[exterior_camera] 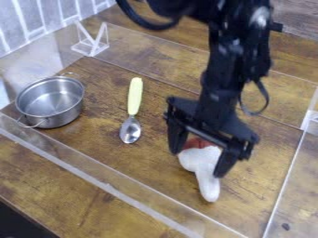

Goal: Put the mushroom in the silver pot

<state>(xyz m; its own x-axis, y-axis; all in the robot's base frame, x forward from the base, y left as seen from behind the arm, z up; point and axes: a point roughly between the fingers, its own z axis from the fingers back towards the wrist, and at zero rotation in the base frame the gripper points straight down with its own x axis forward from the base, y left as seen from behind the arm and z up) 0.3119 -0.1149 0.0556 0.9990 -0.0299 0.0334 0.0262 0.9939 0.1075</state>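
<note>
Far left on the wooden bench (74, 200), at about nine o'clock: the silver pot (50, 100), round and shiny, sitting upright with nothing inside. Up at eleven o'clock, near the back edge: a small clear stand (88, 39). Just right of the pot, but not touching it: a spoon (132, 112) with a yellow-green handle pointing to twelve o'clock and its metal bowl toward six. Right of the spoon, at about four o'clock from the middle of the view: the mushroom (202, 171), lying on its side on the bench, thick white stem pointing down toward five o'clock, red-brown cap toward eleven. Well apart from the pot, with the spoon in between. Right over the cap end: the gripper (204, 149), black, pointing straight down from a dark arm (233, 65) reaching in from the top at one o'clock. Fingers (173, 127) spread wide apart, released, one on the left side of the cap and one on the right side beside the stem. Low down close to the bench. Not squeezing the mushroom; cannot tell if the tips touch it, since the view is a bit blurry there.
</note>
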